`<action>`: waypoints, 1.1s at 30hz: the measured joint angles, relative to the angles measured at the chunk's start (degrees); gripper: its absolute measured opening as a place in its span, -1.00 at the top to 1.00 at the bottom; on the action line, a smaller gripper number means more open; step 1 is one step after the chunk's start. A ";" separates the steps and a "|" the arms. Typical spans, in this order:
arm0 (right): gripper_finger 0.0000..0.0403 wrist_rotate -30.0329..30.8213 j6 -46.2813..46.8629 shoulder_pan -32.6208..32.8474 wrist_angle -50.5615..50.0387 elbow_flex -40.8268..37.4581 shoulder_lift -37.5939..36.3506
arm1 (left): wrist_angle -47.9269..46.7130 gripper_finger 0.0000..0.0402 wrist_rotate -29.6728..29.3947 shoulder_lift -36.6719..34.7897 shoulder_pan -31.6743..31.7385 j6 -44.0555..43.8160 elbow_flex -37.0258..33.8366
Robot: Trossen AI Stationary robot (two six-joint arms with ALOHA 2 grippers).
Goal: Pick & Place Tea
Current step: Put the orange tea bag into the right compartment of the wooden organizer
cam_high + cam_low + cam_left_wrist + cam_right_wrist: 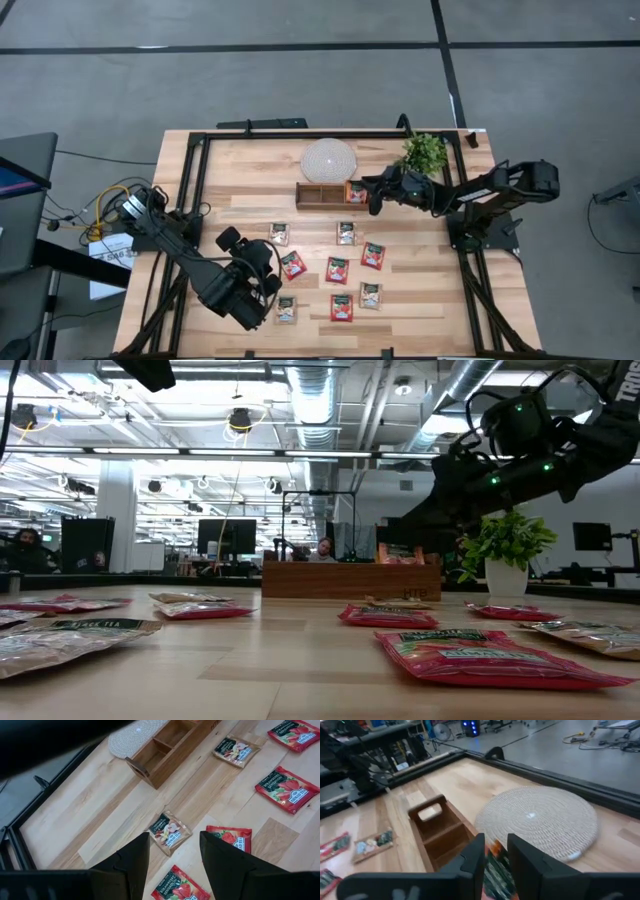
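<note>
Your right gripper (376,197) hung over the right-hand compartment of the wooden tray (322,193) at the far side of the table (250,160), its fingers (475,855) slightly apart around a red tea sachet (496,865), beside the round woven mat (329,158). Your left gripper (172,852) waited with fingers apart above the near-left part of the table, over a pale sachet (169,831). The other loose sachets (337,270) lay spread on the table nearer than the tray.
</note>
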 joint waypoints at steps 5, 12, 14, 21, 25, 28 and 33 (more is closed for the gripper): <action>0.67 -1.20 0.00 0.39 -5.53 2.79 0.00 | 0.01 0.17 -0.01 0.00 0.00 0.00 0.00; 0.82 -1.13 -2.90 0.55 -14.23 7.66 0.00 | 0.00 0.17 -0.02 0.00 0.00 0.00 0.00; 0.87 -1.11 -3.87 0.33 -14.27 8.55 0.00 | 0.00 0.17 -0.04 0.00 0.00 0.00 0.00; 0.99 0.76 -4.55 0.24 -22.42 11.68 0.70 | 0.00 0.17 -0.07 0.00 0.00 -0.02 0.00; 0.99 2.21 -4.61 0.63 -25.54 12.14 0.66 | 0.00 0.17 -0.45 0.00 0.00 0.00 0.00; 0.99 2.41 -4.52 0.50 -26.49 12.15 0.66 | 0.02 0.17 -0.48 0.00 0.00 -0.07 0.00; 1.00 2.41 -4.52 0.63 -27.54 12.15 0.66 | 0.15 0.17 -0.55 0.00 0.00 -0.07 0.00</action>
